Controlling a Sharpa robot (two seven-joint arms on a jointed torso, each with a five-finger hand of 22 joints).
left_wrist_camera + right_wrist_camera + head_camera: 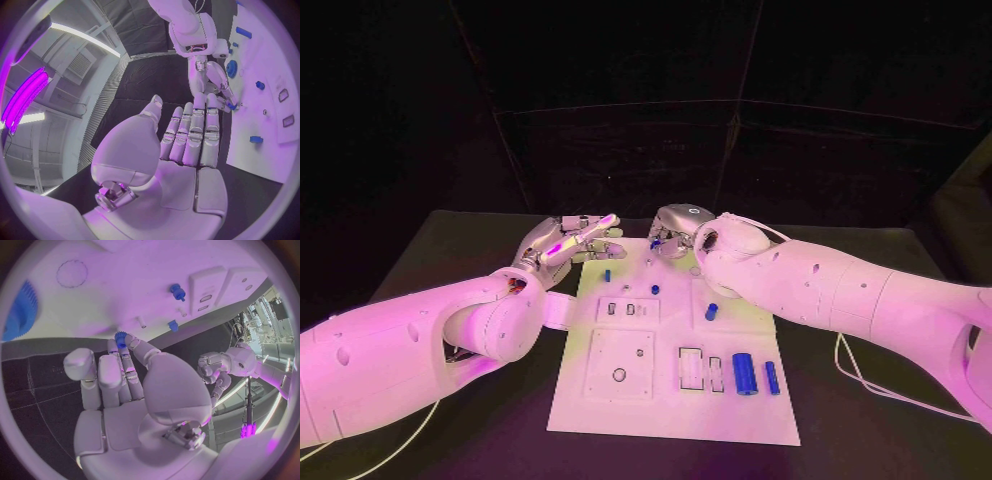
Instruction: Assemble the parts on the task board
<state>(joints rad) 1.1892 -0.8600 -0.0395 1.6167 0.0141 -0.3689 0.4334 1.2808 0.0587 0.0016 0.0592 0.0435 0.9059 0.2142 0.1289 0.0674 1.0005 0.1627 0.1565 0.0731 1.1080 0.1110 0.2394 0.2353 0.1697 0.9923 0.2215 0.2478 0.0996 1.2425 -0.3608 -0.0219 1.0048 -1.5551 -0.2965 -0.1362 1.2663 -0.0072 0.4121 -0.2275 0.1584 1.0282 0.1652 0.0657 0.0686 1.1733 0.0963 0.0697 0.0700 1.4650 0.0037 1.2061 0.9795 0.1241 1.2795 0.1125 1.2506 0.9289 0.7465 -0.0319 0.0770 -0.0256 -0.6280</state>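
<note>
a: what sits in the board (pixel 589 405)?
b: two blue cylinders (pixel 744 373) stand near its right edge, and small blue pegs (pixel 711 312) sit further up.
a: and my hands?
b: my right hand (pixel 128 390) pinches a small blue gear (pixel 120 336) at the board's far edge. my left hand (pixel 187 145) is flat, fingers straight, holding nothing, just beside the board.
a: anything unclear?
b: my right arm (pixel 834 290) hides that corner.
</note>
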